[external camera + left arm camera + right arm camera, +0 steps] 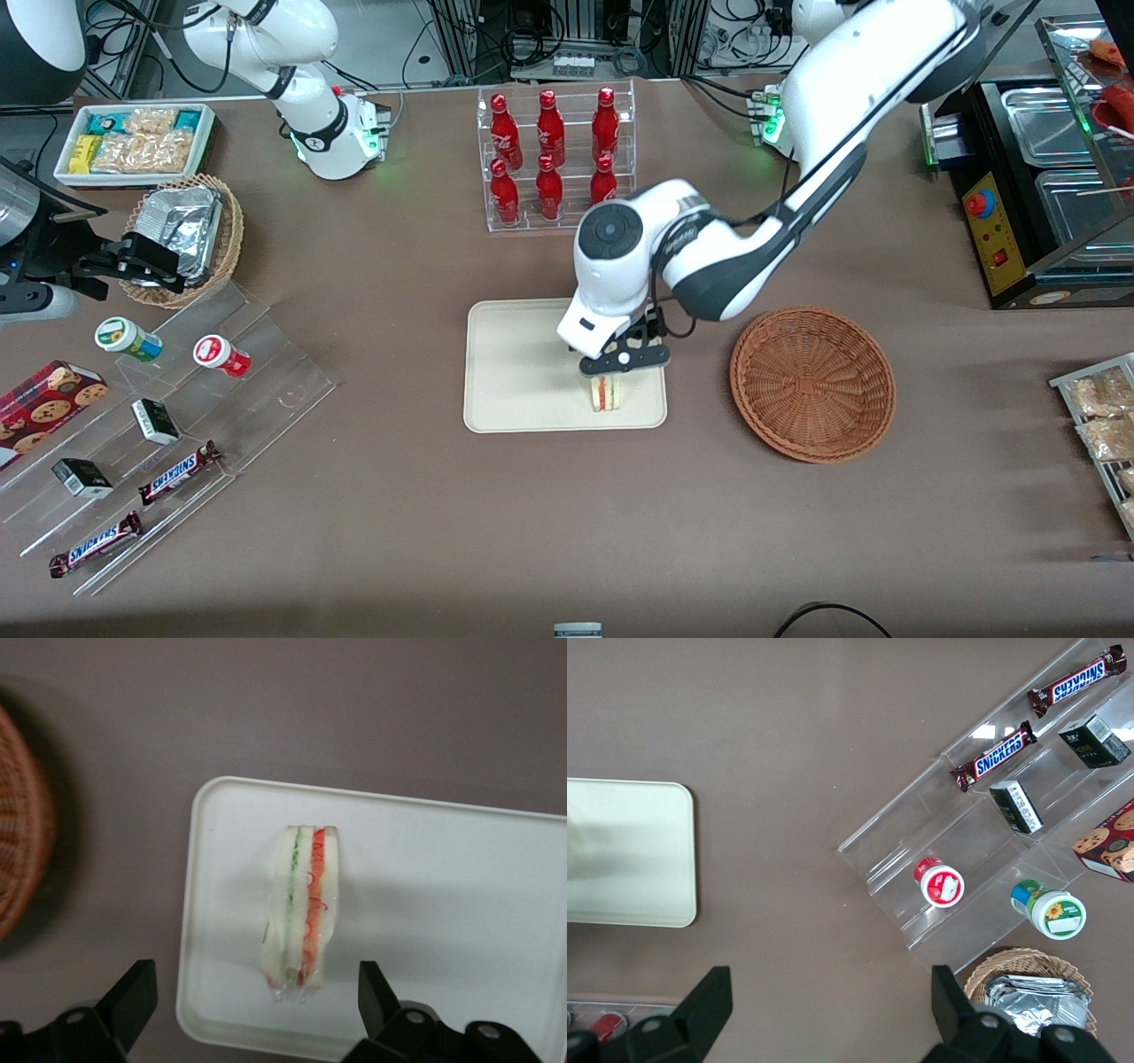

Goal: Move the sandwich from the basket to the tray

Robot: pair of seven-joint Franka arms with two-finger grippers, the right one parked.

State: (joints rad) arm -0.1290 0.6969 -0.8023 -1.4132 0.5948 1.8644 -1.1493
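The sandwich (605,392), a white wedge with red and green layers, stands on its edge on the cream tray (518,372), near the tray's corner closest to the basket and the front camera. It also shows in the left wrist view (304,912) on the tray (443,895). My left gripper (623,358) is high above the sandwich. In the wrist view the gripper (255,985) is open, with its black fingers (133,992) wide apart on either side of the sandwich and not touching it. The reddish-brown wicker basket (812,383) sits beside the tray, toward the working arm's end, with nothing in it.
A clear rack of red bottles (556,159) stands farther from the front camera than the tray. Toward the parked arm's end are a tan basket of foil packets (182,239), a white snack bin (133,142) and an acrylic stepped shelf (168,425). A food warmer (1045,177) stands at the working arm's end.
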